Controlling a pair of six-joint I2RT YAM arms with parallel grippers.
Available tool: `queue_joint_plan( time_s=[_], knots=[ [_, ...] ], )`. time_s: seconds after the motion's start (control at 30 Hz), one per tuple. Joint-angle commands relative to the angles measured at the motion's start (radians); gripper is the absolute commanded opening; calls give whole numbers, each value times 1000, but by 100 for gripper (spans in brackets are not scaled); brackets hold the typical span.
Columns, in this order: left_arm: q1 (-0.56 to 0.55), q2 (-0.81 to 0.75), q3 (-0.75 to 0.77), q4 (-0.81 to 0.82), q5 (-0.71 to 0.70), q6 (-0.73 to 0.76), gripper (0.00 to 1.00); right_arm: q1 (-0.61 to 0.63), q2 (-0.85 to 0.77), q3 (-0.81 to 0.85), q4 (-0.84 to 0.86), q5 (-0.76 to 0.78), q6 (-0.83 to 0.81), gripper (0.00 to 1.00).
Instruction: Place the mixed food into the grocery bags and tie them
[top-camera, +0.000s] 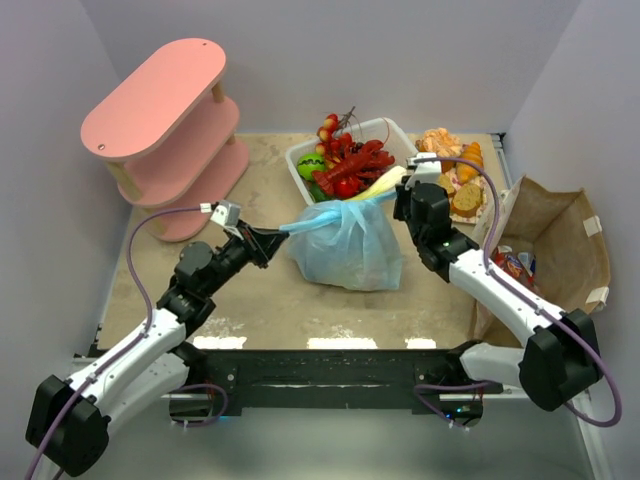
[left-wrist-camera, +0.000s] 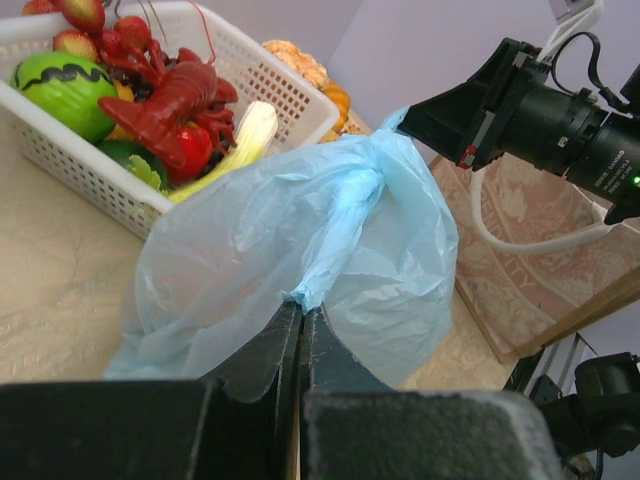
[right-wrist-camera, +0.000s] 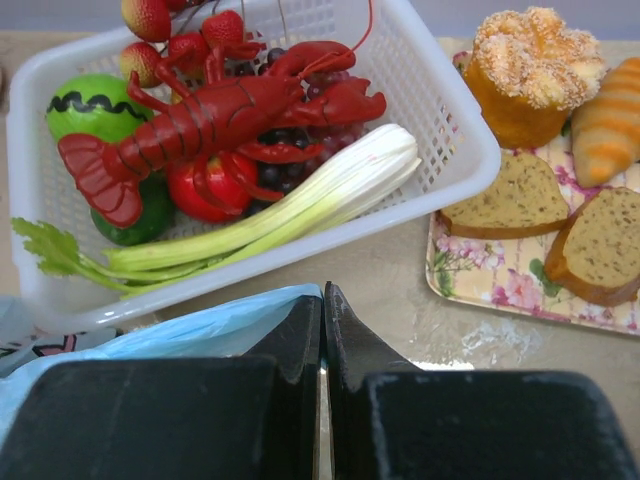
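Between the end effectors, on the counter (top-camera: 270, 310): light-blue bag (top-camera: 345, 245); left end effector (top-camera: 274, 239) and right end effector (top-camera: 400, 202) each clamped on a twisted ear; white basket (top-camera: 296, 165) beyond

At 6 o'clock the right hand (right-wrist-camera: 322, 302) is pressed closed on the thin light-blue plastic bag (right-wrist-camera: 190, 325), which trails toward 8 o'clock. At 11 o'clock a white slatted plastic basket (right-wrist-camera: 470, 150) holds a red toy lobster (right-wrist-camera: 220, 110). 2 brown bread slices (right-wrist-camera: 505, 200) lie at 3 o'clock.
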Motion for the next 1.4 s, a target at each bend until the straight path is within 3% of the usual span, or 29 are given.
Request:
queue_joint_plan(
  time_s=[0.0,0.27,0.63,0.77,0.87,0.9,0.93,0.97,1.0,1.03,1.07,1.1,1.2,1.37],
  knots=[
    [39,-35,4,-2,-117,30,0,-175,16,-1,60,189,6,0],
    [58,-139,-242,18,-162,-122,0,-298,112,-86,113,133,95,0],
    [62,-144,-193,-22,-151,-86,0,-326,100,-89,110,122,77,0],
    [62,-135,-176,-20,-100,-60,0,-328,70,-87,124,0,41,0],
    [62,-71,-104,-71,-64,2,0,-328,72,-26,92,-214,-3,0],
    [63,-57,-55,-84,-48,18,15,-326,69,-12,78,-258,-5,2],
    [60,-43,-29,-120,-42,32,25,-328,64,0,55,-294,-15,14],
    [62,-17,0,-141,-39,64,36,-326,58,23,43,-325,-20,45],
    [62,-3,69,-167,-39,82,55,-328,32,32,31,-379,-17,54],
    [62,34,109,-233,-41,104,64,-328,15,41,12,-400,-23,76],
    [63,54,150,-268,-42,149,85,-328,-2,58,2,-417,-31,86],
    [62,75,240,-307,-47,177,96,-326,-38,69,-9,-483,-37,97],
    [62,183,435,-460,-40,272,100,-328,-72,124,-64,-566,-54,99],
    [62,350,701,-614,7,378,100,-326,0,339,-432,-574,130,99]
  ],
)
